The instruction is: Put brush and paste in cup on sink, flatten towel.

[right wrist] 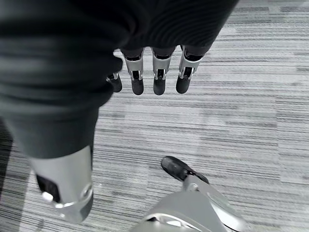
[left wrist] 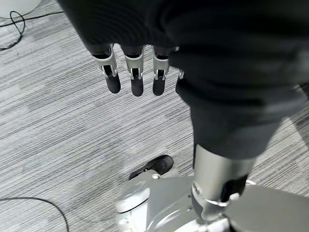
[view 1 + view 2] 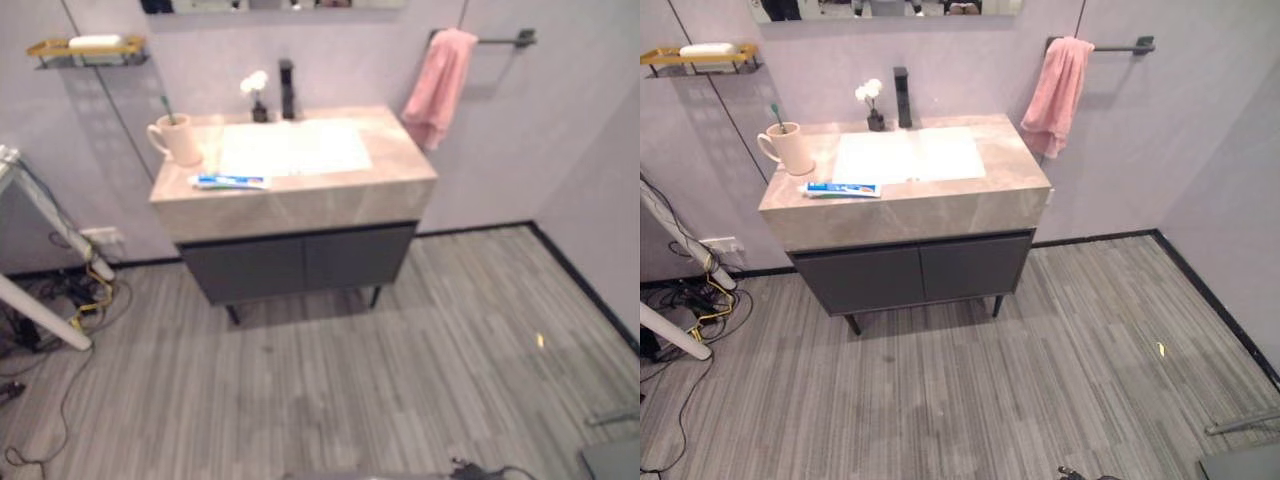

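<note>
Nearest, down by the floor: left hand and right hand both hanging loose, fingers straight, holding nothing. Seen like that from the wrists alone; from the head, just the far things. Farther off, paste flat near the sink's front edge, beside the cup. Brush in the cup already. Towel bunched on the bar. Could slip: paste knocked off the edge, cup tipped over, towel pulled down.
</note>
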Controlling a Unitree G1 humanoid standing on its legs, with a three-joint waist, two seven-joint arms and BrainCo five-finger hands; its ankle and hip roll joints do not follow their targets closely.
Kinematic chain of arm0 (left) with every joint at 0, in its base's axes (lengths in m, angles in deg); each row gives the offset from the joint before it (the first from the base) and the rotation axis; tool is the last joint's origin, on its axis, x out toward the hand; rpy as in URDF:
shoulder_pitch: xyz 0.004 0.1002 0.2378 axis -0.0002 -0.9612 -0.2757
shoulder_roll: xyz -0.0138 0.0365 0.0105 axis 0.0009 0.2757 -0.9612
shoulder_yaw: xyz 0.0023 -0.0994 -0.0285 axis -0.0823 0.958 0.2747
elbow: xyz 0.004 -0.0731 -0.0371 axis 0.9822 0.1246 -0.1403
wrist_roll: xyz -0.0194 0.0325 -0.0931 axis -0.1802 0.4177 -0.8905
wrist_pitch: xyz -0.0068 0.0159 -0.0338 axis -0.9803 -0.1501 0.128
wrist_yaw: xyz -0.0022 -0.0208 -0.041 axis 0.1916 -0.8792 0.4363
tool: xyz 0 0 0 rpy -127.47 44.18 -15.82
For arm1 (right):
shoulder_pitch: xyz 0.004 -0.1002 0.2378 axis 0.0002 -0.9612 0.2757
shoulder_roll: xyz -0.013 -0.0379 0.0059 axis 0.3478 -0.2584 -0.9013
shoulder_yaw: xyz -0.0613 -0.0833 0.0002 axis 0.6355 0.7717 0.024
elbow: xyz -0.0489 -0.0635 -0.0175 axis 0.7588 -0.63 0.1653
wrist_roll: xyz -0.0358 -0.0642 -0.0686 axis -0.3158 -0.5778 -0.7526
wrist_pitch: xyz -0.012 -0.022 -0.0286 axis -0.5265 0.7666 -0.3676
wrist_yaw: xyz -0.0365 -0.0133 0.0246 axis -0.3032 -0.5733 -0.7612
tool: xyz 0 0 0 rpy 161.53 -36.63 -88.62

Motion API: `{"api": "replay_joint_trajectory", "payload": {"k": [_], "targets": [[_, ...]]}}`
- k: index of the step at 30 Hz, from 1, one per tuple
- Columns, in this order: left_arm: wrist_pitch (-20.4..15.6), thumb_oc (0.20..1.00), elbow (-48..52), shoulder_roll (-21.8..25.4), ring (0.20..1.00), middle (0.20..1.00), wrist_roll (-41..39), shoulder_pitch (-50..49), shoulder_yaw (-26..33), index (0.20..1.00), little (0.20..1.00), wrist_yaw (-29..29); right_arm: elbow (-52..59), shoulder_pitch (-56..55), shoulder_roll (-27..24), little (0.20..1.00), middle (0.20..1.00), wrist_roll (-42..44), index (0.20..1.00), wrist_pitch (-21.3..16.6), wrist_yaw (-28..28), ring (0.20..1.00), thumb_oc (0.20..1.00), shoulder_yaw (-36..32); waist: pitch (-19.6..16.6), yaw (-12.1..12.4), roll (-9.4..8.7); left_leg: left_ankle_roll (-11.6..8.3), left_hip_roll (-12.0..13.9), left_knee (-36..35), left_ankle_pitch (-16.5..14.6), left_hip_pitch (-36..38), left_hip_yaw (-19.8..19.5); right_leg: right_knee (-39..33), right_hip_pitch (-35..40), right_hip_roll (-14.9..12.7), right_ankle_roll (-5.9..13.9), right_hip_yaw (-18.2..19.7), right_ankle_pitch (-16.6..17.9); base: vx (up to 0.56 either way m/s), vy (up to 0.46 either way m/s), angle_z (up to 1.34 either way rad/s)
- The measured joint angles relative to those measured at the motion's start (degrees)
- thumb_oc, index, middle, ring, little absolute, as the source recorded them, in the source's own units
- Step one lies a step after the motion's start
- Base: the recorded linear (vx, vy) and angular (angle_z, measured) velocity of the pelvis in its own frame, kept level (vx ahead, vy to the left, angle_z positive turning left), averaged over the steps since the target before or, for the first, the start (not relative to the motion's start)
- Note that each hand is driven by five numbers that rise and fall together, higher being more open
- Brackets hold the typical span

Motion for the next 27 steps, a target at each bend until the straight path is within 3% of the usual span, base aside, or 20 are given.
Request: {"api": "replay_joint_trajectory", "payload": {"k": [8,21,27], "targets": [[-0.2,1.0,1.1,0.2,1.0,1.0,-0.8,0.7,0.0,1.0,1.0,0.0,0.5,0.5,0.8,1.0,1.0,-0.2,1.0,0.0,-0.5,1.0,1.0,1.2,-0.1,0.2,-0.11,0.21,-0.7,0.0,0.1,0.7,-1.6,0.3,1.8,-0.7,0.24,-2.0,-0.2,-0.01,0.061,0.12],[-0.1,1.0,-0.6,-0.4,1.0,1.0,-2.3,0.0,1.8,1.0,1.0,0.3,2.2,0.5,1.6,1.0,1.0,-2.4,1.0,-0.6,-1.3,1.0,1.0,1.7,0.0,0.9,-0.47,0.63,-1.5,0.0,0.0,1.7,-1.5,0.4,2.3,-1.4,0.82,-1.7,0.1,-0.02,0.087,-0.01],[-0.1,1.0,0.0,0.0,1.0,1.0,-2.2,1.1,1.6,1.0,1.0,0.3,1.3,0.0,1.7,1.0,1.0,-2.2,1.0,-0.6,-1.9,1.0,1.0,0.7,0.5,1.5,-0.95,1.78,-2.1,-0.3,-0.4,2.0,-1.6,5.2,0.5,-2.7,1.61,-1.5,-0.8,-0.04,0.104,0.02]]}}
